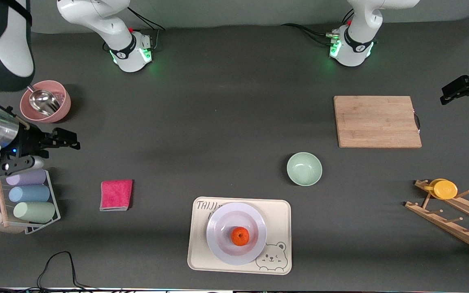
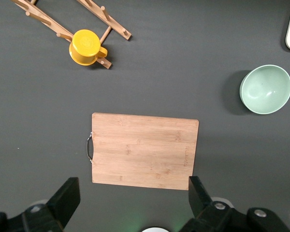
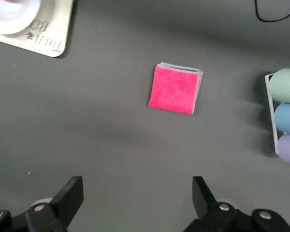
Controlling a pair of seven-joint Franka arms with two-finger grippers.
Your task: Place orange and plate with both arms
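The orange [image 1: 240, 236] lies in the pale plate [image 1: 223, 221], which rests on a beige bear tray [image 1: 200, 246] near the front camera. A sliver of the plate [image 3: 6, 20] and a corner of the tray [image 3: 44, 35] show in the right wrist view. My right gripper [image 1: 70, 140] [image 3: 136, 191] hangs open and empty over the right arm's end of the table, between the pink bowl and the cup rack. My left gripper [image 1: 446, 94] [image 2: 133, 192] hangs open and empty over the left arm's end, beside the cutting board [image 2: 144, 151]. Both are well away from the plate.
A pink bowl with a metal scoop [image 1: 45, 106], a rack of pastel cups [image 1: 29, 199] and a pink cloth [image 1: 116, 195] lie toward the right arm's end. A mint-green bowl [image 1: 304, 168], a wooden cutting board [image 1: 377, 121] and a wooden rack with a yellow cup [image 1: 445, 189] lie toward the left arm's end.
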